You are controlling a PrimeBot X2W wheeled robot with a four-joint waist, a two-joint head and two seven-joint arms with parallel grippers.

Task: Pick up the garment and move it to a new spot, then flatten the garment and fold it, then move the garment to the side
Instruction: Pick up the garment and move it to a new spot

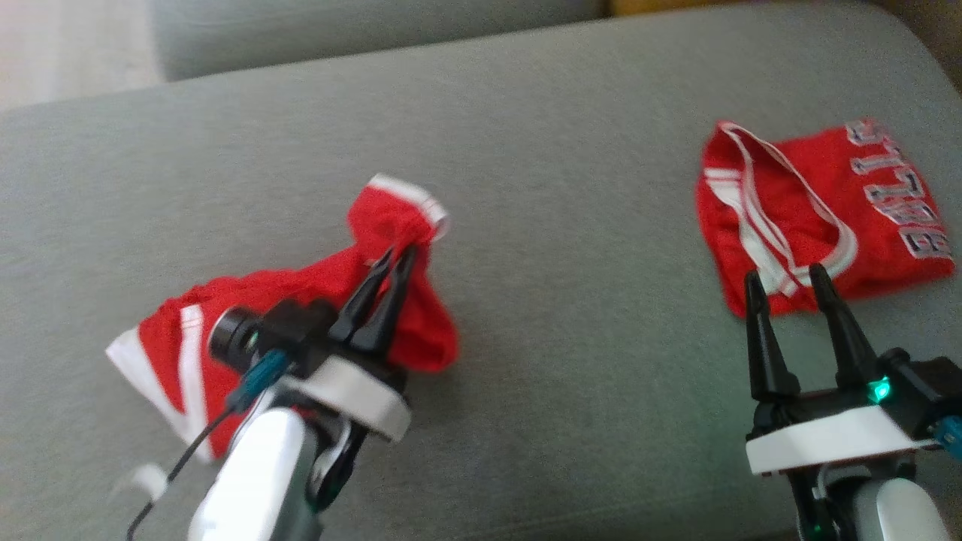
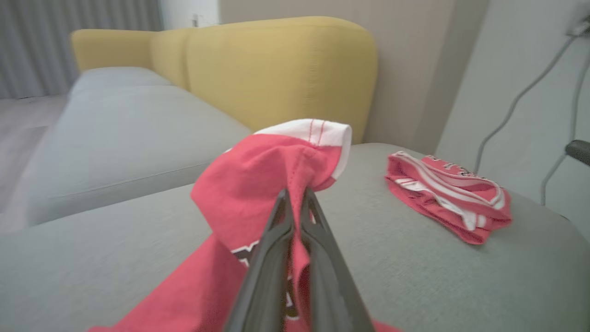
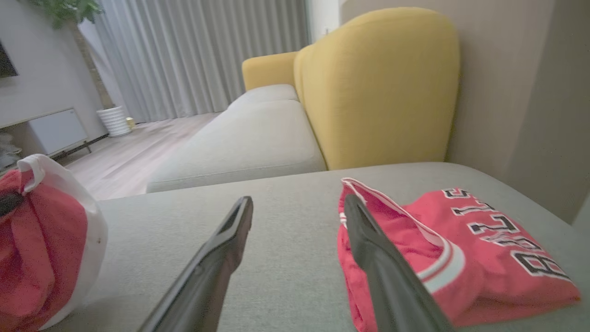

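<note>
Two red garments lying on grey cushion [image 1: 526, 188]. Crumpled garment [image 1: 323, 274] sitting at left; left gripper [image 1: 398, 255] pinching its bunched top, holding it raised. Folded garment [image 1: 819, 210] resting at right; right gripper [image 1: 785, 276] hovering beside it, fingers spread wide.

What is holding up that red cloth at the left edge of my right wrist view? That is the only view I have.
Observer: The left gripper is shut on the garment, pinching a bunch just below its white-trimmed end.
Operator: Is the whole thing off the couch?
Observer: No. The head view shows the rest trailing down onto the grey cushion, with a white-striped end low beside the left forearm.
Operator: Where do my right fingers sit relative to the folded jersey?
Observer: From above, the right gripper is open with its tips at the near edge of the folded jersey. I cannot tell whether they touch it.
</note>
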